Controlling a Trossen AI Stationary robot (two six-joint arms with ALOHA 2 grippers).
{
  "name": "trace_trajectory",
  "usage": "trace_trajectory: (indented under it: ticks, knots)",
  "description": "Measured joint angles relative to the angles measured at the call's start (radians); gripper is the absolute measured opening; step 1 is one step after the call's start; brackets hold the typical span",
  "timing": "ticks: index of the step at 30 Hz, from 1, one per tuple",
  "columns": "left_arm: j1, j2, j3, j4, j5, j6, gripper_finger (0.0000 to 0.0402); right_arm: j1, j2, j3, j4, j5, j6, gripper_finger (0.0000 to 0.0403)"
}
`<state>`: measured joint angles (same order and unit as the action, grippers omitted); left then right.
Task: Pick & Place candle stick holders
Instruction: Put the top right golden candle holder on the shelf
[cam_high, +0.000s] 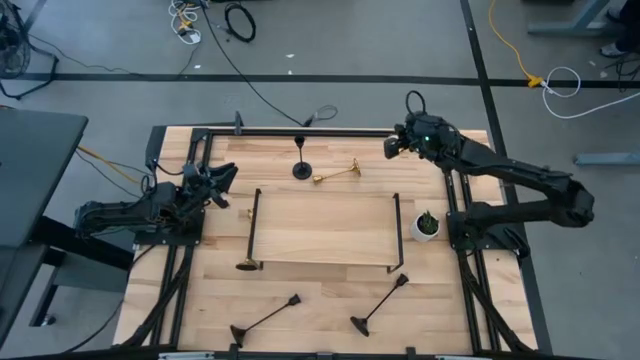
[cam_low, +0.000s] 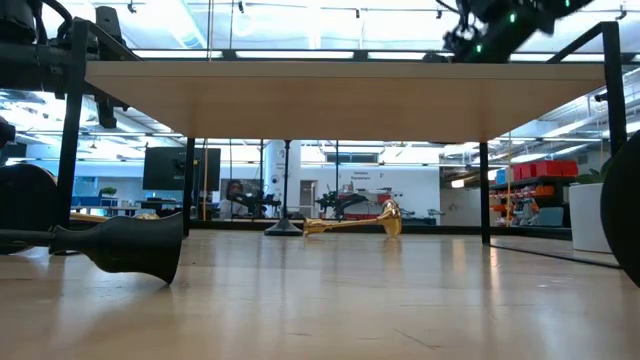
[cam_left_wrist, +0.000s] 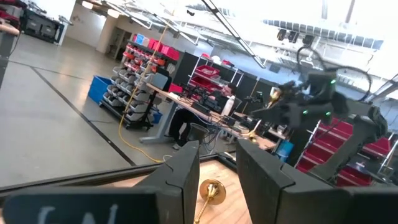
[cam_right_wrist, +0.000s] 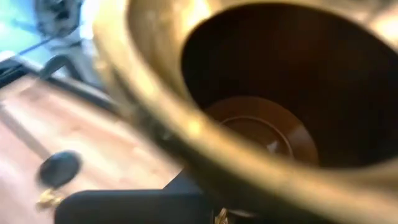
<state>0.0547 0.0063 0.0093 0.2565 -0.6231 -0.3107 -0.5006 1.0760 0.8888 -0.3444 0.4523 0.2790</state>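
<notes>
My right gripper hangs raised over the table's far right and is shut on a gold candle stick holder. One black holder stands upright on its base at the far middle, and a gold one lies on its side beside it. Two black holders lie near the front edge. Another gold one stands at the board's near left corner. My left gripper waits at the table's left, open, with nothing between its fingers. My right gripper is shut on the gold candle stick holder. The holder's flared hollow end fills the right wrist view and hides the fingertips, so the gripped part does not show. The holder is lifted clear of the table, and a gold end sticks out beside the gripper.
A raised wooden board with thin black bar handles takes up the table's middle. A small white pot with a green plant stands at the board's right. Black frame rails run along the far edge and both sides.
</notes>
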Motion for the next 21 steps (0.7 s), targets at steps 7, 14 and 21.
trace_trajectory:
  ticks: [7, 14, 21]
  knots:
    - [0.000, 0.000, 0.000, 0.000, 0.050, 0.000, 0.0108, 0.175, 0.007, 0.151, -0.150, -0.028, -0.001, 0.0002]
    - [0.000, 0.000, 0.000, 0.000, 0.089, 0.000, 0.0108, 0.353, 0.007, 0.187, -0.207, -0.066, 0.083, 0.0002]
    - [0.000, 0.000, 0.000, 0.001, 0.090, -0.001, 0.0108, 0.526, 0.025, 0.187, -0.224, -0.070, 0.174, 0.0002]
